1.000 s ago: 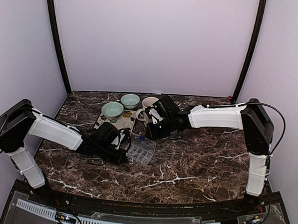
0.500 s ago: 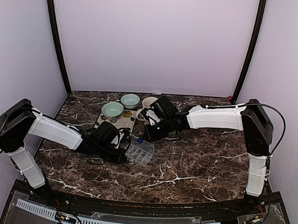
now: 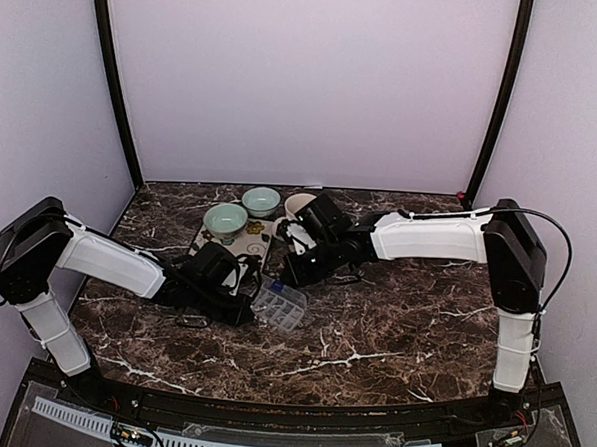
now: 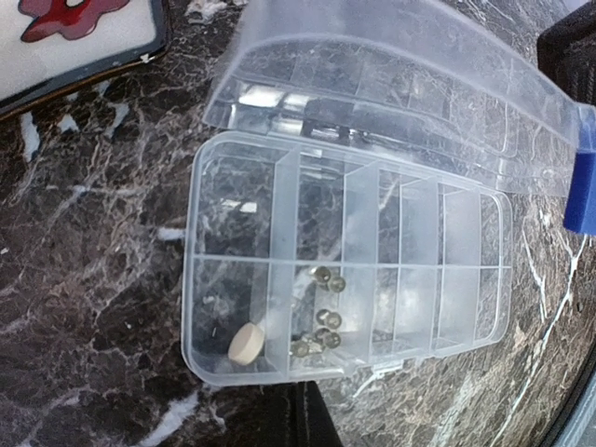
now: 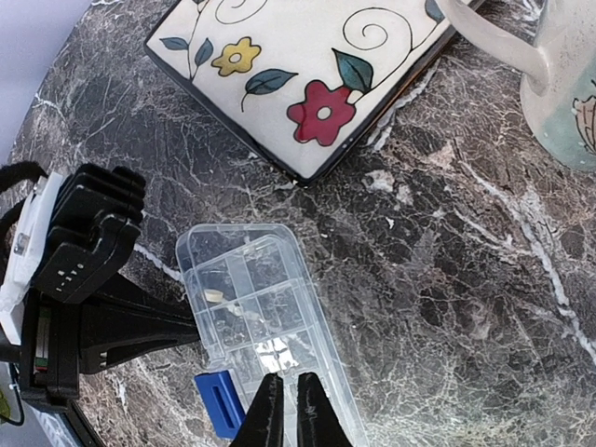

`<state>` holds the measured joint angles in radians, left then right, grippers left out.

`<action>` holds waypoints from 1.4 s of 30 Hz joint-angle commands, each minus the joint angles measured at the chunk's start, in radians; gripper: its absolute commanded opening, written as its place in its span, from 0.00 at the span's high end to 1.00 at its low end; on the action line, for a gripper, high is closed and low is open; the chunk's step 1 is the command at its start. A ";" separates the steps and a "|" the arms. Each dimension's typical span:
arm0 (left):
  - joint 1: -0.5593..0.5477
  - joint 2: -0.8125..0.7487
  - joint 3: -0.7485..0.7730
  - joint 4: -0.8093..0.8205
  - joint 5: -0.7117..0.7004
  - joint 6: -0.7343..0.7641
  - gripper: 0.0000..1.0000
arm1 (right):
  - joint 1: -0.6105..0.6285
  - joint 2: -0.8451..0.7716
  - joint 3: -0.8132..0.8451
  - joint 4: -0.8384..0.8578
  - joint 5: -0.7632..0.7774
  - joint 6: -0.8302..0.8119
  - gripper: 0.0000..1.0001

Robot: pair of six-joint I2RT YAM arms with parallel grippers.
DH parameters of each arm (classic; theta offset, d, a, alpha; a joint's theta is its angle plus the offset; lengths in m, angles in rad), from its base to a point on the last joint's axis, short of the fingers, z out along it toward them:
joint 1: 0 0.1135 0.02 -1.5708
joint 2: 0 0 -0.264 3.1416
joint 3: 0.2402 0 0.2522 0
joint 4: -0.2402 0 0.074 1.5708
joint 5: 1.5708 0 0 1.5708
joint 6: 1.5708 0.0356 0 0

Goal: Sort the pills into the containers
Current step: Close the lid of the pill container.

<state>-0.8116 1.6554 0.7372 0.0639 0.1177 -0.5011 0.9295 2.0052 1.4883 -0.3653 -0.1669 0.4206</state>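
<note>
A clear pill box (image 3: 279, 305) lies open on the marble, its lid half raised. In the left wrist view the pill box (image 4: 345, 251) holds one beige round pill (image 4: 246, 343) in a corner cell and several small grey pills (image 4: 326, 321) in the cell beside it. My left gripper (image 4: 303, 414) is shut, its tips against the box's near rim. It also shows in the top view (image 3: 242, 309). My right gripper (image 5: 284, 410) hovers over the box (image 5: 251, 317) with its fingers almost together; I see nothing between them. It also shows in the top view (image 3: 290, 275).
A floral tray (image 3: 232, 245) lies behind the box, also in the right wrist view (image 5: 307, 65). Two green bowls (image 3: 225, 220) (image 3: 262, 200) and a mug (image 3: 301, 206) stand at the back. A blue latch (image 5: 219, 405) sticks out from the box lid.
My right gripper has moved slightly left and nearer, close to the pill box. The left gripper and the box have barely moved.
</note>
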 commanded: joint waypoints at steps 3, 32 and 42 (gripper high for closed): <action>0.009 0.005 0.007 -0.013 -0.019 0.001 1.00 | 0.024 0.034 0.030 -0.013 -0.030 -0.023 0.93; 0.011 -0.034 -0.050 0.008 -0.030 -0.030 1.00 | 0.074 0.088 0.080 -0.071 -0.084 -0.070 0.94; 0.011 -0.041 -0.060 0.007 -0.029 -0.031 1.00 | 0.089 0.118 0.091 -0.103 -0.116 -0.084 0.94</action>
<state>-0.8070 1.6409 0.7040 0.1040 0.1066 -0.5278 1.0004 2.0956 1.5547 -0.4469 -0.2535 0.3527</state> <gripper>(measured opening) 0.022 0.058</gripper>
